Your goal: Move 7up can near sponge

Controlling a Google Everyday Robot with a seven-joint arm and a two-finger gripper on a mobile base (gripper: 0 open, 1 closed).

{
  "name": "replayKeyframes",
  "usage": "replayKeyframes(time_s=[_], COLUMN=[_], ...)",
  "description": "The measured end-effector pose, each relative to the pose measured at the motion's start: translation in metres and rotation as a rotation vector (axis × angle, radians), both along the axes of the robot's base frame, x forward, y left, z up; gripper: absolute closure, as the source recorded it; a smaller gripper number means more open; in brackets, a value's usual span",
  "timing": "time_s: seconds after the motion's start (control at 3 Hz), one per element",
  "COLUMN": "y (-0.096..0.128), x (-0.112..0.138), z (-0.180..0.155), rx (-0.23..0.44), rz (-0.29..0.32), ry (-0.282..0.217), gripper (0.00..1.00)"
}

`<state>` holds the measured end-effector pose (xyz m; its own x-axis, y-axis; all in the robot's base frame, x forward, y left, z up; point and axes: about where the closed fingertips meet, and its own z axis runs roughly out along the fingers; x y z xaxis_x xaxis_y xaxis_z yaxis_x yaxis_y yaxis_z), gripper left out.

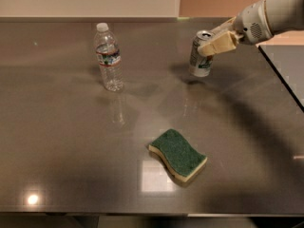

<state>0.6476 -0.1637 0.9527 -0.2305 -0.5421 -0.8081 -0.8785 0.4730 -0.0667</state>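
The 7up can (199, 60), silver-white with green markings, is at the far right of the dark table, tilted a little. My gripper (212, 42) reaches in from the right and is shut on the can's upper part, with one tan finger (219, 42) across its front. The can sits at or just above the tabletop. The sponge (178, 155), dark green over pale yellow foam, lies flat near the front centre, well apart from the can and gripper.
A clear plastic water bottle (109, 58) stands upright at the far left-centre. The table's right edge (281, 75) runs diagonally near my arm (273, 14). A wall borders the table's far edge.
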Motion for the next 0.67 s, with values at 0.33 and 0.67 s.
replayKeyframes(time_s=[0.33, 0.67], y=[-0.007, -0.005], x=[-0.035, -0.069], z=[-0.005, -0.011], rx=[-0.023, -0.045], rz=[-0.020, -0.016], ry=[0.011, 0.019], gripper=[1.00, 1.00])
